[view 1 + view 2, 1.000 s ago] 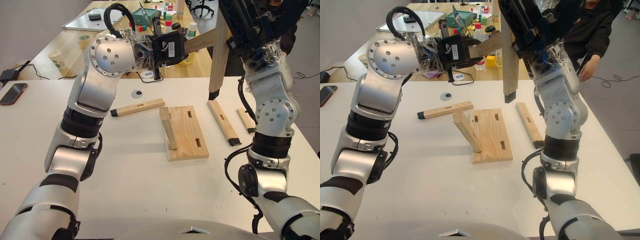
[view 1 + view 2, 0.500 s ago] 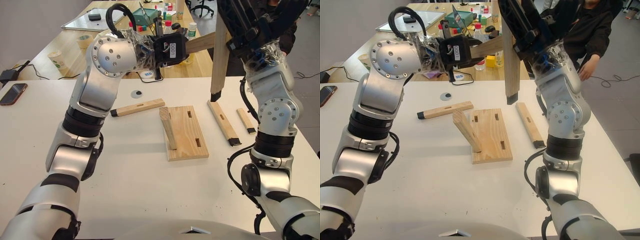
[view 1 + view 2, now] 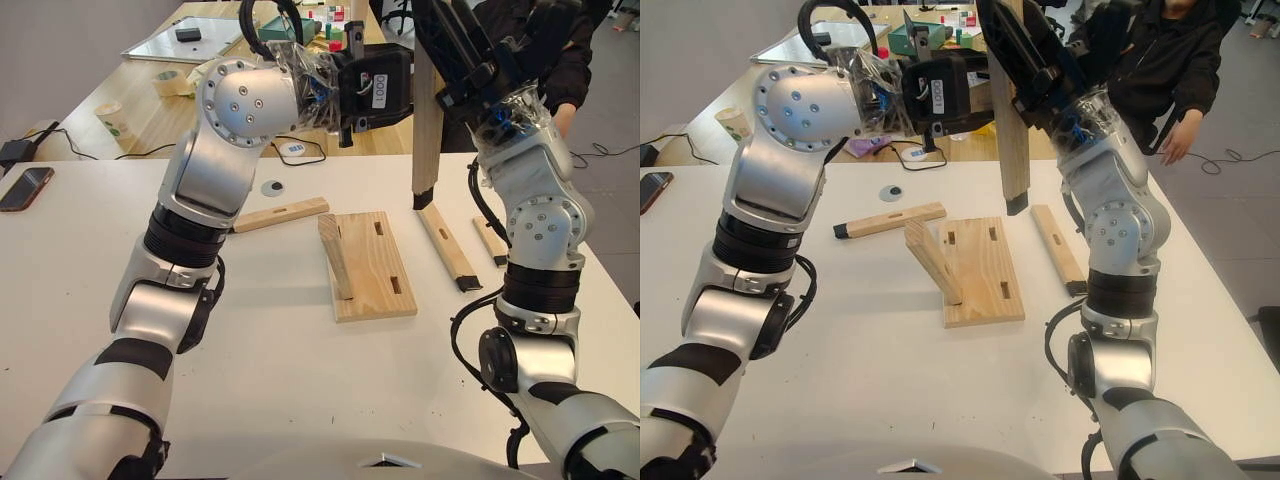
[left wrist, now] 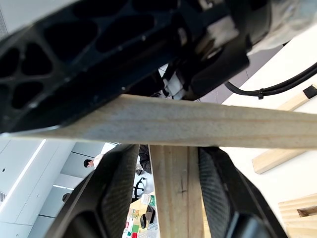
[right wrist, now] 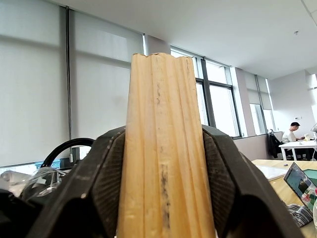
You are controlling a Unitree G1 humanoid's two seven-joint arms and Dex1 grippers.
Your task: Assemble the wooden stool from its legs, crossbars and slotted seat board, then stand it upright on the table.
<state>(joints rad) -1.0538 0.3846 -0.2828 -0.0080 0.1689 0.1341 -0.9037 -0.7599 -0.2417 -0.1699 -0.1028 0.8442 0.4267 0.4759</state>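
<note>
- The right jaws are clamped on a leg, holding it upright above the worktop near the seat board's far corner, likely to steady it for joining.
- The left jaws grip a crossbar. Its end is already in the leg's slot.
- The seat board lies flat, with one tilted leg already slotted in.

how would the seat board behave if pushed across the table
The seat board lies flat on the table, so it would probably slide rather than tip. The tilted leg in one slot might wobble or drop out.
</note>
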